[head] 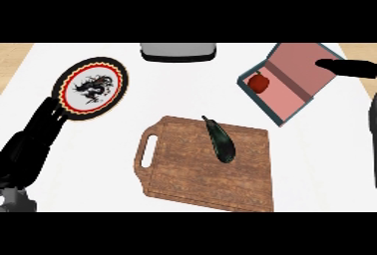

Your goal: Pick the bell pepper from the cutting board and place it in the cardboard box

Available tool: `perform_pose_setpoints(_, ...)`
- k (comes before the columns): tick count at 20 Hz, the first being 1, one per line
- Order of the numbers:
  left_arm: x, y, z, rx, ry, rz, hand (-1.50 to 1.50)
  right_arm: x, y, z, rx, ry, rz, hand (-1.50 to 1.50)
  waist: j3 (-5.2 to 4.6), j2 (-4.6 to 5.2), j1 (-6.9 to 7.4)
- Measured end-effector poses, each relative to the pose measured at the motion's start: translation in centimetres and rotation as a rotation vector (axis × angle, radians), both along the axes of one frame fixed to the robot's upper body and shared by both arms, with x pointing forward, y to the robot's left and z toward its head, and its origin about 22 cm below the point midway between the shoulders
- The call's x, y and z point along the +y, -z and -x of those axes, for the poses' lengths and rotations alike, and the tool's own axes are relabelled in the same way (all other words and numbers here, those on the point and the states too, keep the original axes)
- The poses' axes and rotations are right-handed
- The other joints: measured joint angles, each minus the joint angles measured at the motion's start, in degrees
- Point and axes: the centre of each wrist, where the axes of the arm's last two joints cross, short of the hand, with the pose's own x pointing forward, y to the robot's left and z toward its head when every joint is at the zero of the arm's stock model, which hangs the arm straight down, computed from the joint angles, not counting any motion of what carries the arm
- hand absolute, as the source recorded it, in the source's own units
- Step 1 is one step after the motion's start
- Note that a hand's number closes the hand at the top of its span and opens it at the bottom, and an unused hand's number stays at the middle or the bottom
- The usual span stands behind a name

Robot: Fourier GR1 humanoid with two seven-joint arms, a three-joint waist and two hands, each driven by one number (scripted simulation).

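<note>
Left hand (pixel 31 139) rests uncurled at left; right hand (pixel 346 66) uncurled, upper right.

White counter (pixel 184 89); tan wood (pixel 13 52) past far corners.

This is a kitchen: a white counter (pixel 184 89) carries a wooden cutting board (pixel 184 174) with a handle slot, set toward the near edge, and a long, dark vegetable (pixel 220 142) lies on it. A round plate (pixel 92 88) with a black scalloped rim sits near the counter's left edge. At the far edge stands a grey object (pixel 179 51), possibly a small appliance. A red bell pepper (pixel 259 82) lies in a cardboard box (pixel 294 74) toward the far right corner.
</note>
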Motion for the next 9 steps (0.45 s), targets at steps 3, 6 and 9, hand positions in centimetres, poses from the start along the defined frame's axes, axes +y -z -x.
perform_pose_setpoints(3,0.0,-0.2,0.0,-0.005,0.003,-0.003,0.0,-2.2,-0.6,1.5,-0.01,-0.027,0.001,-1.5,0.0,0.03,0.12)
perform_pose_setpoints(6,-0.3,-0.3,-0.4,0.001,0.007,-0.008,0.0,-4.1,-0.3,3.2,-0.013,-0.044,-0.001,-1.5,0.0,0.07,0.15)
perform_pose_setpoints(9,-0.4,0.0,-0.4,0.002,0.003,-0.001,0.0,-5.7,0.0,4.5,-0.006,-0.053,0.006,-1.5,-0.01,0.1,0.23)
